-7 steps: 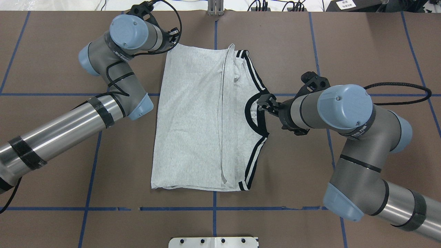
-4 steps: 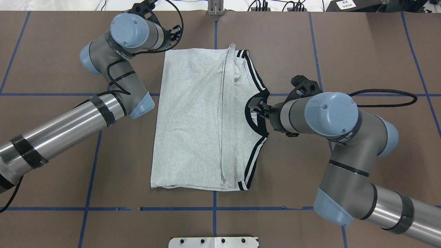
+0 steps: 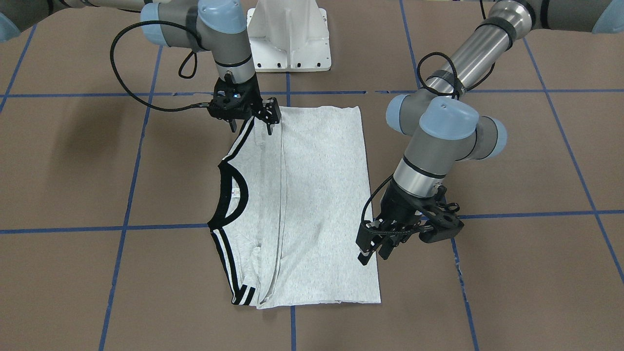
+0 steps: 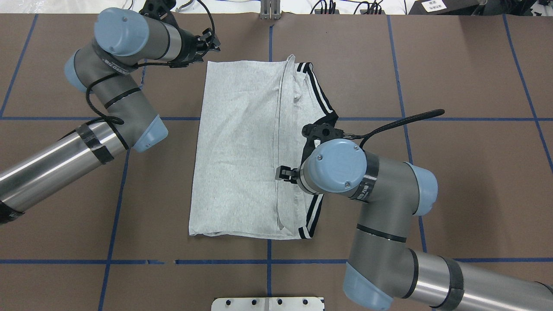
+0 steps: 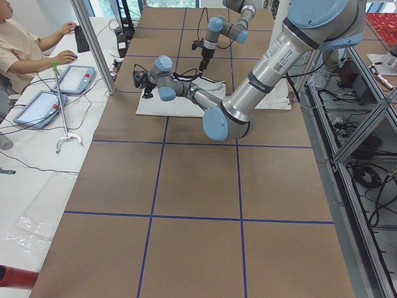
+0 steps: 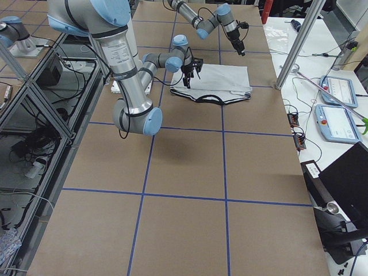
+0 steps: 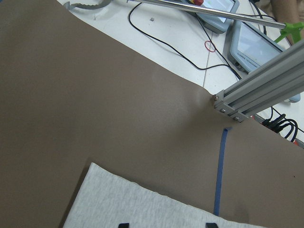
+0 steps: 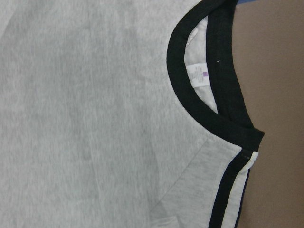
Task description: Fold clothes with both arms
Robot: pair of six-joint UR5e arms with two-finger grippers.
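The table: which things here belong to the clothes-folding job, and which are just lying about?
Job: light grey short-sleeved T-shirt with black neckband; left arm's black end effector; right arm's black end effector.
Lying about: blue-grey tablet-like control panel; white metal pedestal base.

Blue tape lines [image 4: 475, 119] cross the brown table [image 4: 475, 194].

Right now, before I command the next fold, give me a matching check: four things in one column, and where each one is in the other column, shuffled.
1 left gripper
2 right gripper
3 black neckband
4 white pedestal base

A above the T-shirt, near its robot-side striped sleeve
B on the robot's side, apart from the T-shirt
C on the T-shirt's edge toward the robot's right, between the sleeves
D at the T-shirt's far corner on the robot's left

Pairs: 1-D, 2-A, 3-C, 4-B
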